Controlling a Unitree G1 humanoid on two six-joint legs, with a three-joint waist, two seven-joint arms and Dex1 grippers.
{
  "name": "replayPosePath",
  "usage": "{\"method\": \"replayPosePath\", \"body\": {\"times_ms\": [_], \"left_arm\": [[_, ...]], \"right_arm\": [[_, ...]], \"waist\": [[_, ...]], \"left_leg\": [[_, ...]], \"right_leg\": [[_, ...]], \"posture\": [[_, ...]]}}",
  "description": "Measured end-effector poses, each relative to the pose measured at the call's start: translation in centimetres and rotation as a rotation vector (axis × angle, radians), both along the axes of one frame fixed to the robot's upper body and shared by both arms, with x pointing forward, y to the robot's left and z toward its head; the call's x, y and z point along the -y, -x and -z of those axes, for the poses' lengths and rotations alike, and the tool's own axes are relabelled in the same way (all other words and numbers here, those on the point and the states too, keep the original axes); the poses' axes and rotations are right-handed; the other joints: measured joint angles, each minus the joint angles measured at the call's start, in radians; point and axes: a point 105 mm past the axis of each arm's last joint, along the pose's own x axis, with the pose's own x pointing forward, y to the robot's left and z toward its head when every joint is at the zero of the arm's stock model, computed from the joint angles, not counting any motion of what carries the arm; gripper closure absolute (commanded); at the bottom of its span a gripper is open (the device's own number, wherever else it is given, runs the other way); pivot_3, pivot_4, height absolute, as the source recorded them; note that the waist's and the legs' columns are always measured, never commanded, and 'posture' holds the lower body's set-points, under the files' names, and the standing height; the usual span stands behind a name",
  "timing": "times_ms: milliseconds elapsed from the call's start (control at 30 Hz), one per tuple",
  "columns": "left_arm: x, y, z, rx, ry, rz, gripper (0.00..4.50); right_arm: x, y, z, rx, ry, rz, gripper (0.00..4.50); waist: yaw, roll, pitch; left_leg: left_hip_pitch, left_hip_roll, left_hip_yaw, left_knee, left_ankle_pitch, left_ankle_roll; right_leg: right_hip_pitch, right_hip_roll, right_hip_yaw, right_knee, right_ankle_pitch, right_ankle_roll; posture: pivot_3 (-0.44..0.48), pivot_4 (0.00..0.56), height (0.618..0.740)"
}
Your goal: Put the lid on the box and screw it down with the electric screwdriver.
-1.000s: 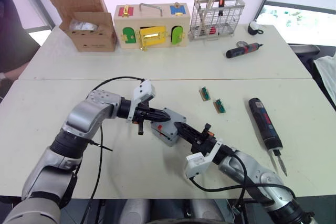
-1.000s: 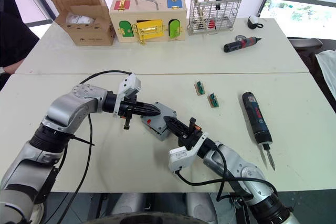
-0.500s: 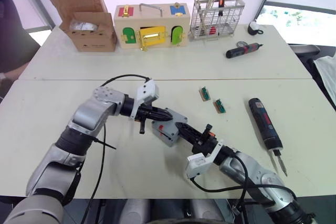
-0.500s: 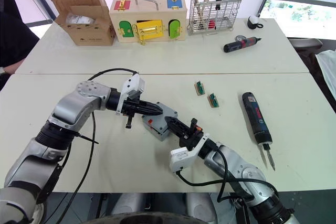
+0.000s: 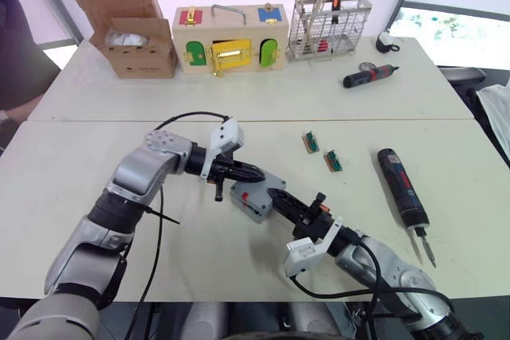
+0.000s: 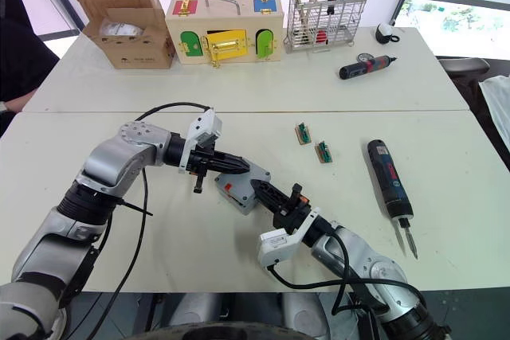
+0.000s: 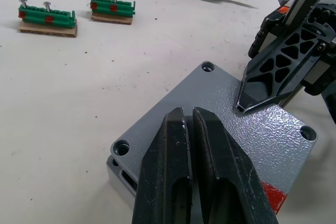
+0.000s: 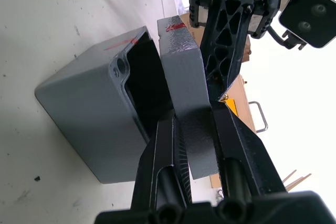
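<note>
Both arms are almost still: the right gripper (image 8: 194, 129) is clenching the lid (image 8: 184, 82) half-seated on the box (image 8: 94, 124) mid-table, while the left gripper's (image 7: 187, 124) closed fingertips are pressing it down; seating looks unfinished.

Grey lid (image 7: 231, 129) seemingly half-seated on box (image 8: 89, 124); electric screwdriver (image 5: 401, 185) lies apart.

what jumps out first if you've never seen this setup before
Mid-table, both hands meet at the box: the right hand grips the lid edgewise, tilted against the opening, while the left hand, shut, rests on the lid's top. The electric screwdriver lies unused to the right.
</note>
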Motion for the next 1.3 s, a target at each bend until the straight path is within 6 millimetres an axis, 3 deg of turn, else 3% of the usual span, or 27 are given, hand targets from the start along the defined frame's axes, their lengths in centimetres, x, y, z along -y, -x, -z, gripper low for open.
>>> {"method": "replayPosePath", "body": {"times_ms": [533, 1067, 1300], "left_arm": [[-0.1, -0.3, -0.7, 0.027, 0.008, -0.005, 4.26], [0.1, -0.3, 0.4, 0.106, -0.040, 0.066, 4.26], [0.5, -0.1, 0.8, 0.154, -0.065, 0.105, 4.31]], "right_arm": [[-0.4, -0.6, -0.6, 0.033, -0.003, 0.006, 4.38], [-0.4, -0.5, 0.1, 0.005, 0.013, 0.003, 4.38], [-0.4, -0.2, -0.5, 0.023, -0.006, 0.002, 1.10]], "waist": [[0.000, 0.000, 0.000], [0.001, 0.000, 0.000], [0.000, 0.000, -0.002]], "left_leg": [[0.000, 0.000, 0.000, 0.000, 0.000, 0.000], [0.000, 0.000, 0.000, 0.000, 0.000, 0.000], [0.002, 0.000, 0.000, 0.000, 0.000, 0.000]], "right_leg": [[0.000, 0.000, 0.000, 0.000, 0.000, 0.000], [0.000, 0.000, 0.000, 0.000, 0.000, 0.000], [0.002, 0.000, 0.000, 0.000, 0.000, 0.000]], "posture": [[0.000, 0.150, 0.740], [0.000, 0.150, 0.740], [0.000, 0.150, 0.740]]}}
